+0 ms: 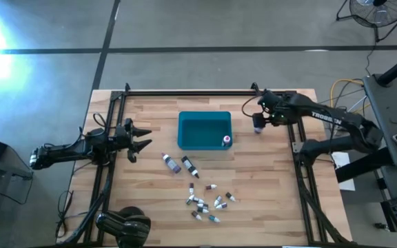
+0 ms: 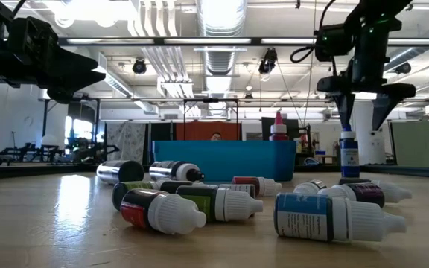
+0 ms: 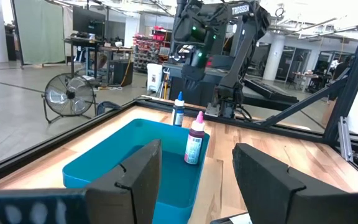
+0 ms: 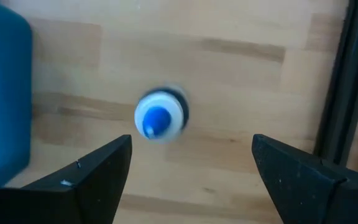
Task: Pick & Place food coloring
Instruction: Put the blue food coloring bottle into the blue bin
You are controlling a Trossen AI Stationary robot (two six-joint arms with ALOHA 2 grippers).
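High view: the right gripper (image 1: 259, 118) hangs with its fingers spread wide over a small blue-capped, blue-bodied food coloring bottle (image 1: 258, 127) that stands upright on the pale wooden table (image 1: 274, 193), just beside the teal rectangular plastic bin (image 1: 204, 131). Nothing is in its grasp. A pink-capped bottle (image 1: 226, 140) stands upright inside the bin, at the corner nearest the blue one. The other bottles, a scatter of dark, red and white ones (image 1: 202, 200), lie on their sides nearer the table's front edge (well apart from either arm). The left gripper (image 1: 138, 136), also parted and empty, waits beside the bin's opposite side.

The risk, as I judge it, is tipping: the blue bottle is narrow and upright, so a descent slightly off centre could let one finger clip the cap and knock it over or push it against the bin wall.
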